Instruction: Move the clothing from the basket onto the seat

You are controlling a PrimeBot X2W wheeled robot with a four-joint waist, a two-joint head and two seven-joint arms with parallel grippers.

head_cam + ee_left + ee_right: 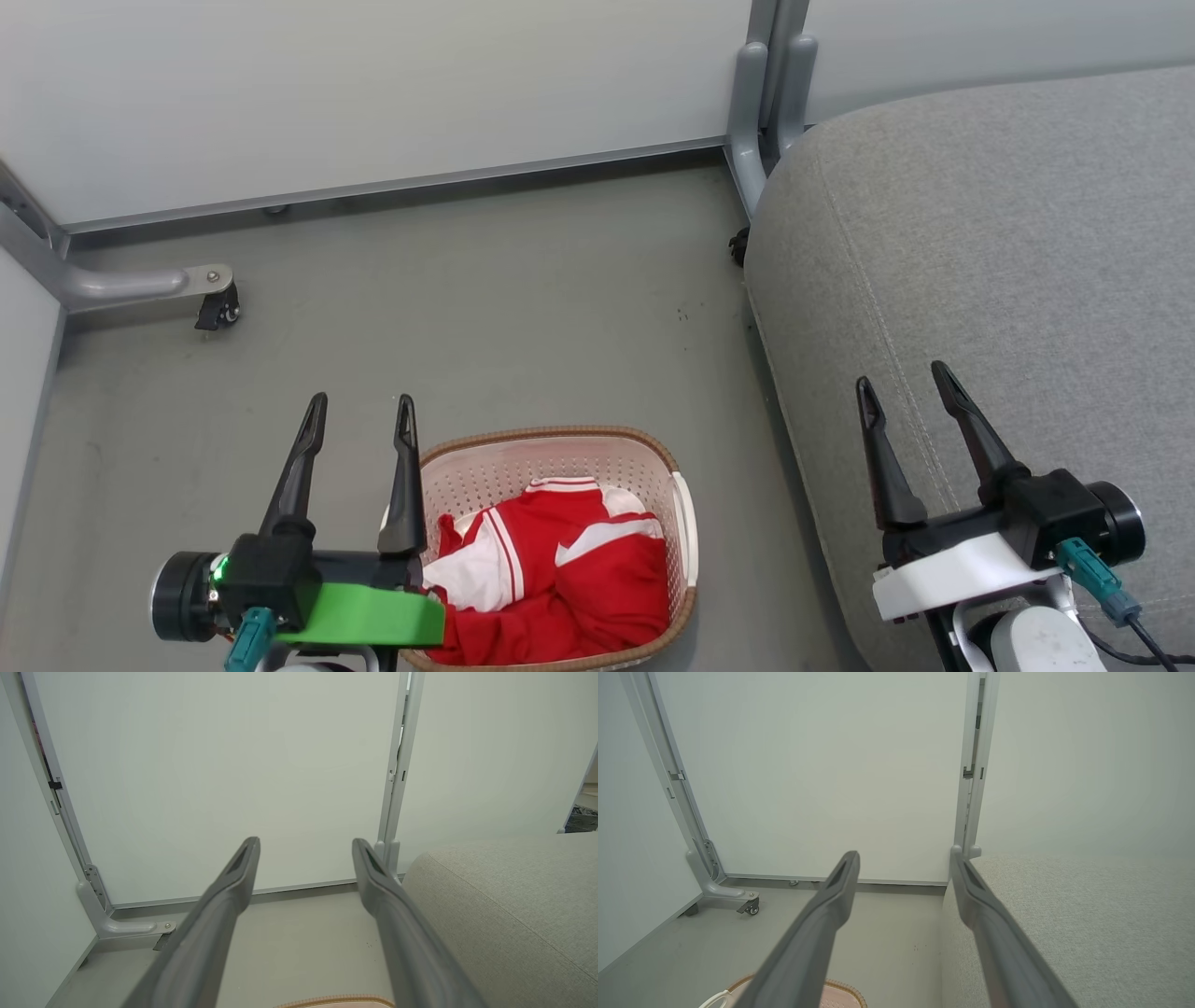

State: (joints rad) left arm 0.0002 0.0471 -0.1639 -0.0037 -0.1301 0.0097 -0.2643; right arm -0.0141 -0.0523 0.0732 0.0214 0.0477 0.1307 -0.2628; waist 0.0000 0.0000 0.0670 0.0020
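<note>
The red clothing point(569, 574) with white sleeve panels lies crumpled inside the cream perforated basket point(551, 462) on the floor, low in the head view. My left gripper point(362, 411) hangs open above the basket's left rim, empty. The grey seat point(1008, 261) fills the right side. Over its front left edge my right gripper point(904, 378) stands open with nothing between its fingers. In the left wrist view the left gripper point(306, 847) points at the wall, with the basket rim point(336, 1000) at the bottom and the seat point(509, 905) to the right. The right gripper point(905, 858) straddles the edge of the seat point(1078, 919), basket rim point(840, 987) low.
White partition panels point(373, 84) close off the back and left. Their grey feet carry casters point(217, 308) at the left and beside the seat's far corner point(739, 245). Grey floor point(485, 317) stretches between the basket and the back wall.
</note>
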